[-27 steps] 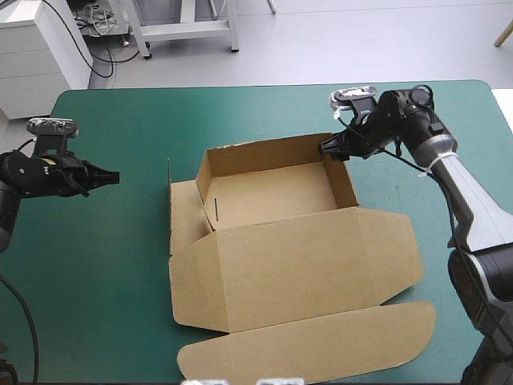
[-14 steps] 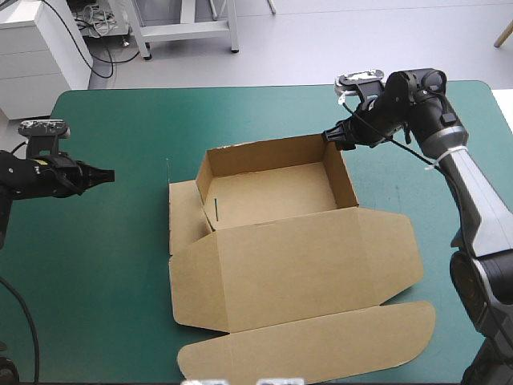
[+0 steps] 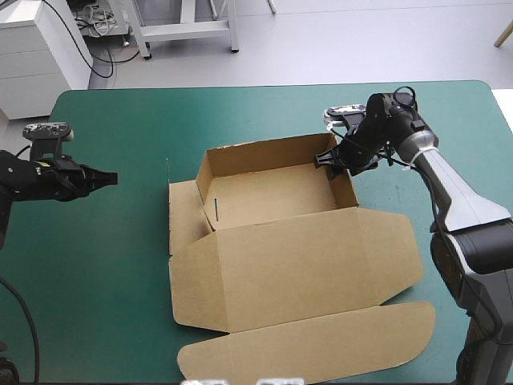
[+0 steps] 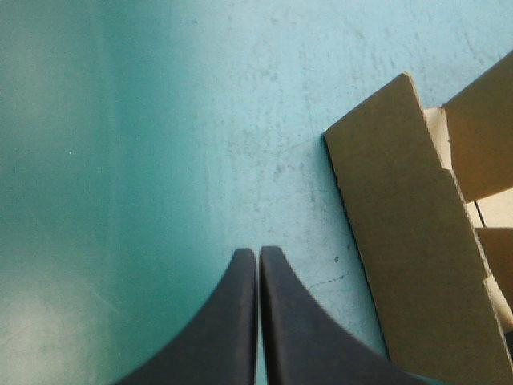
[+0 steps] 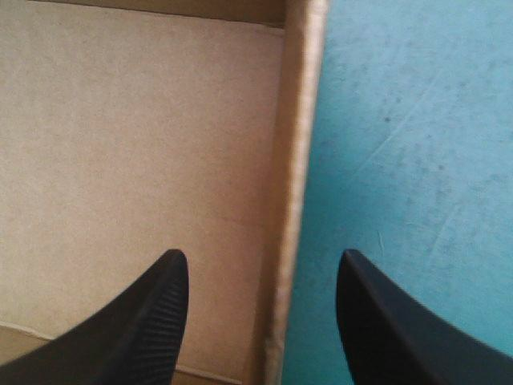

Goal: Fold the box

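Note:
The brown box [image 3: 276,192] stands in the middle of the teal-green table as an open tray with walls up, its lid [image 3: 304,269] lying flat toward the near edge. My right gripper [image 3: 329,159] is open at the tray's far right corner. In the right wrist view the right gripper [image 5: 260,265] straddles the box's right wall [image 5: 292,200], one finger inside, one outside. My left gripper [image 3: 112,177] is shut and empty, over bare cover left of the box. In the left wrist view the left gripper [image 4: 257,261] points at bare cover left of the box's loose left flap [image 4: 409,233].
The box's left side flap [image 3: 183,216] has an outer panel standing upright along its left edge. Bare teal-green cover [image 3: 104,265] stretches left of the box and along the far edge. The lid's tuck flap [image 3: 313,345] reaches the near edge.
The right gripper has come down from above the far right corner onto the tray's right wall, now straddling it. The left gripper has stayed nearly still.

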Robot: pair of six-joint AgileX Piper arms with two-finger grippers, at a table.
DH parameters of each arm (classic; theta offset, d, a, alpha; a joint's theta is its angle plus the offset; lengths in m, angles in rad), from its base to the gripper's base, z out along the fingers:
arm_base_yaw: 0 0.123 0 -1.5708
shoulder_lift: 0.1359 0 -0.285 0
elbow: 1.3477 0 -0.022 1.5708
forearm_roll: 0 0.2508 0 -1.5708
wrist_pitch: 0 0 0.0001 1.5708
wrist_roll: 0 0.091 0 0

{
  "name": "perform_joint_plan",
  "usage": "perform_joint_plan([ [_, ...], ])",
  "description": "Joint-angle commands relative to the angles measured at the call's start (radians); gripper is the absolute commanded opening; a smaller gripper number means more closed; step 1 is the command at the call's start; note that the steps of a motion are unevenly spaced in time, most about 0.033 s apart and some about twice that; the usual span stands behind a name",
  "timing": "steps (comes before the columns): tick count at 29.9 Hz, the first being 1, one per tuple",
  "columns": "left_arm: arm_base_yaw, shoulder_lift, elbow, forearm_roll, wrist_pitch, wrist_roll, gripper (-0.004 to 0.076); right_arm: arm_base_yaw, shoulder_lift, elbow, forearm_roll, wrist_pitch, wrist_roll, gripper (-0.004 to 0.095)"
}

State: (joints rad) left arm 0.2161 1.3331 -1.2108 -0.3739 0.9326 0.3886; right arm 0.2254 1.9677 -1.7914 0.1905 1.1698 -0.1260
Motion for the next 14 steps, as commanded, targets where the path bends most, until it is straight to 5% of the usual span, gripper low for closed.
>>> perform_joint_plan([
  [1,0.003,-0.028,-0.033,-0.037,-0.033,0.001,-0.0008,-0.001,-0.023,-0.023,0.042,-0.021,-0.015,0.0461],
  [4,0.003,-0.028,-0.033,-0.037,-0.033,0.001,-0.0008,-0.001,-0.007,-0.023,0.042,-0.006,-0.015,0.0326],
  [8,0.003,-0.028,-0.033,-0.037,-0.033,0.001,-0.0008,-0.001,-0.007,-0.023,0.042,-0.003,-0.018,-0.0023],
  [14,0.003,-0.028,-0.033,-0.037,-0.026,0.001,-0.0008,-0.004,-0.017,-0.023,0.042,-0.001,-0.008,-0.0021],
])
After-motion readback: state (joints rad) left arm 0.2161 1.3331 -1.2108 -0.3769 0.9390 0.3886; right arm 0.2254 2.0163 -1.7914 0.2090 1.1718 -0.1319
